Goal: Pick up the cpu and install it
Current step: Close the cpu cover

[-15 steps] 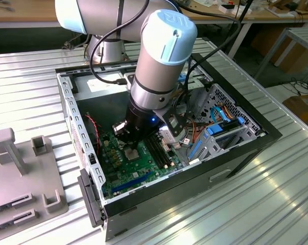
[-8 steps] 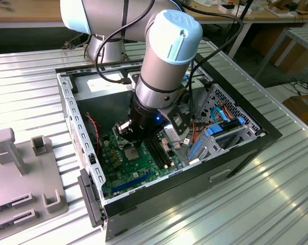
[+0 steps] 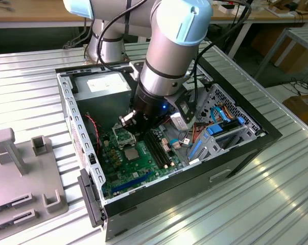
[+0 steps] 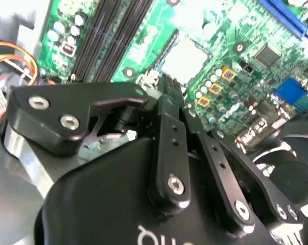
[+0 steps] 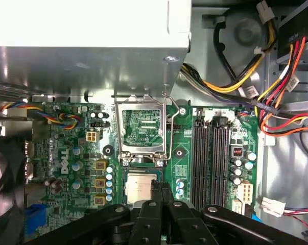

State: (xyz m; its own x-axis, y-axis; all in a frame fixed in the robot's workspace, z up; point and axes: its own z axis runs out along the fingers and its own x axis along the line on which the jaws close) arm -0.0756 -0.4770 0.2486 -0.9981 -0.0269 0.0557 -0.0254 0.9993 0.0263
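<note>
First wrist view: cpu [image 5: 141, 186] flat and face up in the socket on the green board [image 5: 67, 153], square with no long axis, edges in line with the board's. Gripper [image 5: 161, 185] fingertips closed together over the cpu's edge nearest the memory slots [image 5: 210, 153], contact impossible to tell. Just beyond on the far side, hinged metal load frame [image 5: 142, 133] raised upright; further to the exterior view's right, drive cage [image 3: 235, 109].

We see a white logo on the board [image 5: 67, 166] & a sticker w/ tiny print on the power box [image 3: 105, 81].
</note>
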